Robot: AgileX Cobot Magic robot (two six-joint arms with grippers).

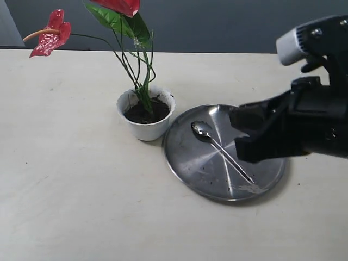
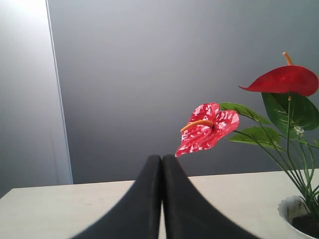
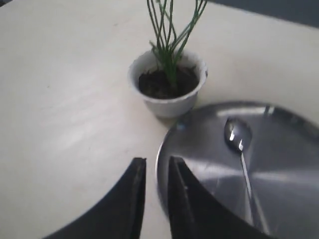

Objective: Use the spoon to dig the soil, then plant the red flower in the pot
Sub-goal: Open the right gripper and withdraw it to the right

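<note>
The red flower [image 1: 51, 33] stands upright in the white pot [image 1: 147, 115], its green stems sunk in the dark soil [image 1: 147, 113]. Its blooms also show in the left wrist view, red flower [image 2: 207, 128], and its stems in the right wrist view, pot [image 3: 168, 84]. The silver spoon [image 1: 217, 147] lies on the steel plate [image 1: 201, 166], bowl towards the pot, spoon [image 3: 240, 144]. My right gripper [image 3: 157, 162] hovers over the plate's edge, slightly open and empty. My left gripper [image 2: 161, 158] is shut, empty, high over the table, left of the flower.
The round steel plate [image 3: 294, 164] lies just right of the pot with soil crumbs on it. A pale tabletop [image 1: 76, 185] stretches around; a grey wall [image 2: 149, 74] stands behind it. My right arm's black body [image 1: 304, 119] covers the plate's right rim.
</note>
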